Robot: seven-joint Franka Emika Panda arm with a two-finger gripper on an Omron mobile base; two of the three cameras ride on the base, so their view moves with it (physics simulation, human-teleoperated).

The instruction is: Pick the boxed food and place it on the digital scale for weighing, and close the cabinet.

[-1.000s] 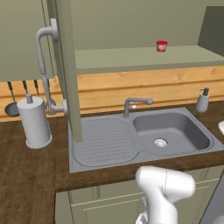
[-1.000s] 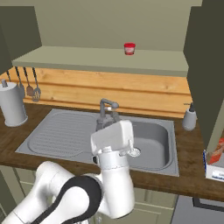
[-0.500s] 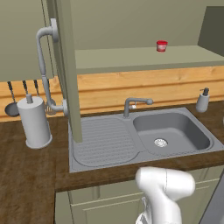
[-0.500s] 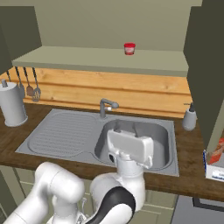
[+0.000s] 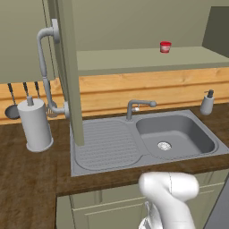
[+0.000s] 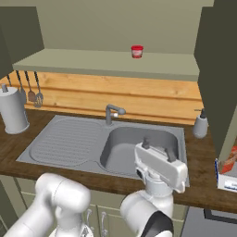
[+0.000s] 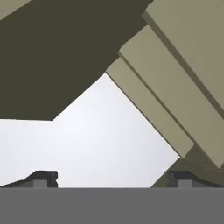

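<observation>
Tool (image 6: 156,152): raised low in front of the counter (image 6: 203,187), over the near rim of the sink basin (image 6: 139,143); fingertips (image 7: 43,177) stand well apart in the hand view with nothing between them, facing olive cabinet panels.
Boxed food (image 6: 227,169): orange-red carton at the far right counter edge in the right base view, partly cut off by the frame; print on it too small to read.
Sink: grey, with ribbed drainboard (image 5: 105,145) to its left and a faucet (image 5: 136,107) behind.
Paper towel roll (image 5: 35,125): upright on the counter left of the drainboard.
Soap dispenser (image 5: 206,103): right of the basin, against the wooden backsplash.
Utensils (image 6: 30,88): hanging on the backsplash.
Cabinet (image 5: 67,71): doors open; left door edge-on with its curved handle (image 5: 44,67), standing between the roll and the sink.
Red-lidded jar (image 5: 165,47): alone on the cabinet shelf, farthest back.
</observation>
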